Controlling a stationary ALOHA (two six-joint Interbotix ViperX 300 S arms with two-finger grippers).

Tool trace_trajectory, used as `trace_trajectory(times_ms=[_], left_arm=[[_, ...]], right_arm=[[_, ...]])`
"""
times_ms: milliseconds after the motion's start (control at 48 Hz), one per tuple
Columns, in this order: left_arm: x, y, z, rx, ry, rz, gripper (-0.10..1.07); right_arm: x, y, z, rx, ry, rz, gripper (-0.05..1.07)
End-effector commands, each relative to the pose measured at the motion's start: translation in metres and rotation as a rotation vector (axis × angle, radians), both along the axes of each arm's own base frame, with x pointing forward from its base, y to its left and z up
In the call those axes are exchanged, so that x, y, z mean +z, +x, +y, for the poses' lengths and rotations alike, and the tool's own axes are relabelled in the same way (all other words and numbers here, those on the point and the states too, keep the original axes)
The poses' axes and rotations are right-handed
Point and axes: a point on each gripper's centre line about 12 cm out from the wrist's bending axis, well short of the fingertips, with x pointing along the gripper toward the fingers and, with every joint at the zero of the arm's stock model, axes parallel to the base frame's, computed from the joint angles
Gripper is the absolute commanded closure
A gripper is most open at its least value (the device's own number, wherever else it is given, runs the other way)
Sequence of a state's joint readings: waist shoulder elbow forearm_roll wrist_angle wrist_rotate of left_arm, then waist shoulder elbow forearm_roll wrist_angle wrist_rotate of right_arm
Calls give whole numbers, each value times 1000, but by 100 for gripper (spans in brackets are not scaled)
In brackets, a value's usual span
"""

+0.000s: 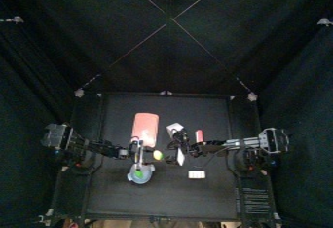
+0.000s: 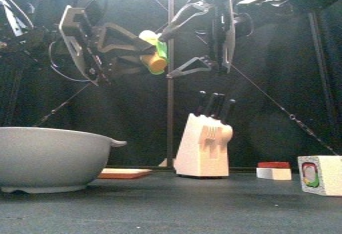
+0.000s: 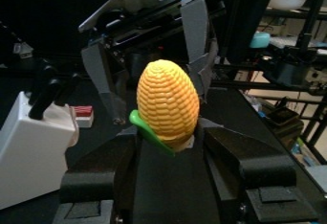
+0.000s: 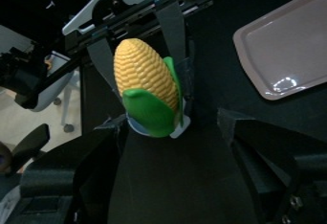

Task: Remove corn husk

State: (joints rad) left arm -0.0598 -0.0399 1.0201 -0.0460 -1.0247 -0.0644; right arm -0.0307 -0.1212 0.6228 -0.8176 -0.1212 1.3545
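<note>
Two grippers share the job: my left gripper (image 3: 163,156) clamps the corn (image 3: 167,99) midair above the table while my right gripper (image 4: 153,137) is open near the corn husk (image 4: 151,111), presumably bracing to peel it.

two black robot arms, with silver-grey metal parts from base to tip

the left claw (image 3: 163,142) and right claw (image 4: 160,123) have broad matte black jaws with flat slabs; behind them sit angular black brackets, and loose black cables loop along both jointed arms.
</note>
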Motion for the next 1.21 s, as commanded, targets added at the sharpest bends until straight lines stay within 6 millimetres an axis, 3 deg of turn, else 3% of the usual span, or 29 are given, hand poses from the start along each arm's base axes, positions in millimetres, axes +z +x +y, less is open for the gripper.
trace_trajectory(times_ms=[0,375,917,1188], left_arm=[[7,3,2,13,-5,-27,40],[5,3,5,32,-16,-20,40],[5,2,6,35,-16,-17,40],[3,1,7,37,-14,-13,40]], right_arm=[[16,5,1,3,0,-44,1],[12,12,-2,-3,1,-35,6],[13,10,-3,-6,4,-36,43],[13,9,-5,-12,2,-37,53]])
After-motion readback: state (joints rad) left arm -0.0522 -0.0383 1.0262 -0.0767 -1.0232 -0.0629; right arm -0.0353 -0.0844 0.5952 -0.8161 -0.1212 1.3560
